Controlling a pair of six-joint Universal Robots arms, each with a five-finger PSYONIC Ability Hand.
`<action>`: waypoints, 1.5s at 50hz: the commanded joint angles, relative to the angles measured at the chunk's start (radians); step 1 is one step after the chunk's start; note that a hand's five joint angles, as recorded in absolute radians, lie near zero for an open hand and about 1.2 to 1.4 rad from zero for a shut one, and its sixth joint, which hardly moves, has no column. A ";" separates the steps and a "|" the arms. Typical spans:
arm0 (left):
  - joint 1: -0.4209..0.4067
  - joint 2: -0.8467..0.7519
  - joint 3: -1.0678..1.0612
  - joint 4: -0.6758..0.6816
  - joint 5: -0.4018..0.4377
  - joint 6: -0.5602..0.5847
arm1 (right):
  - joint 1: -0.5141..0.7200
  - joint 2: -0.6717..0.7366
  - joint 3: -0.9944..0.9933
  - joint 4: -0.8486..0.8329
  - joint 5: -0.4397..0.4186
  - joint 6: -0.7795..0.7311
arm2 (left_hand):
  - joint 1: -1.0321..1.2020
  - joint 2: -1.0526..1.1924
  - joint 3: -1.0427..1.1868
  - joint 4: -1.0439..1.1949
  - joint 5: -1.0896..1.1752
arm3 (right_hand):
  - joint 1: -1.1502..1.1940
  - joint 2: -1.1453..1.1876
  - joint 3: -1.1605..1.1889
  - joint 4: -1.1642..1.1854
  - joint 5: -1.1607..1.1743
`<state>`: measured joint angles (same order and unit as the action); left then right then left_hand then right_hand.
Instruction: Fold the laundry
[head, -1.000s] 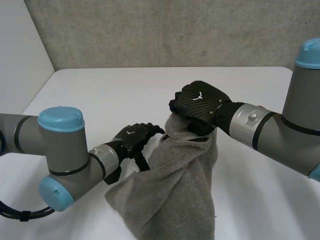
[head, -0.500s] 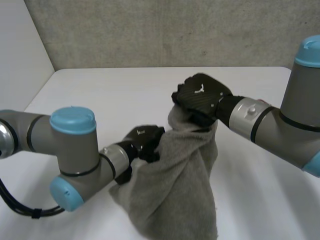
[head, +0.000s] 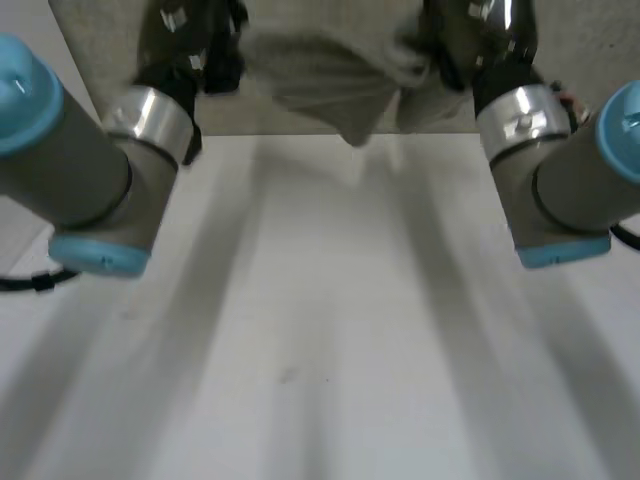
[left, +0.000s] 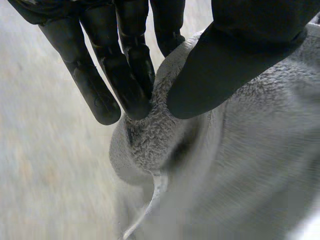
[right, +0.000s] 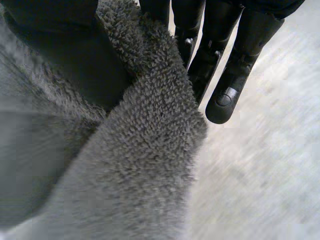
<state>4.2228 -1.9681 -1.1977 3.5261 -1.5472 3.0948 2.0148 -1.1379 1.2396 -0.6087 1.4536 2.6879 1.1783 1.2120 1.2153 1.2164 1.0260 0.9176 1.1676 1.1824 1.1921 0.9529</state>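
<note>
Grey terry towel (head: 325, 75) hangs in the air above the white table (head: 320, 350), stretched between both hands; the left hand (head: 195, 40) pinches one upper edge between thumb and fingers (left: 125, 75); the right hand (head: 450, 40) pinches the other edge likewise; a concrete wall (head: 590, 40) stands behind.

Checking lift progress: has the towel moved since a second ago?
Yes. The grey towel has risen off the white table, where it drooped earlier, and now hangs before the back wall.
</note>
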 joint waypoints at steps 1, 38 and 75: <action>-0.003 -0.017 -0.300 0.001 0.006 0.019 | -0.007 0.053 0.127 0.265 -0.021 0.000 | 0.218 0.184 0.181 0.180 0.196 | 0.479 0.229 0.214 0.204 0.269; -0.006 0.351 -0.735 -0.024 0.010 0.191 | -0.209 -0.043 0.098 0.758 -0.235 -0.155 | 0.218 0.184 0.181 0.180 0.196 | -0.463 -0.713 -0.727 -0.737 -0.672; 0.006 0.353 -0.778 -0.021 0.010 0.186 | -0.226 0.523 -0.380 0.770 -0.260 -0.385 | 0.218 0.184 0.181 0.180 0.196 | -0.307 -0.557 -0.572 -0.582 -0.517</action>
<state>4.2275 -1.6139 -1.9655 3.5032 -1.5370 3.2814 1.7988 -0.6632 0.9016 0.1562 1.1687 2.3021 1.1785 1.2127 1.2155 1.2169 1.0275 0.4349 0.5109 0.5173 0.5157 0.3302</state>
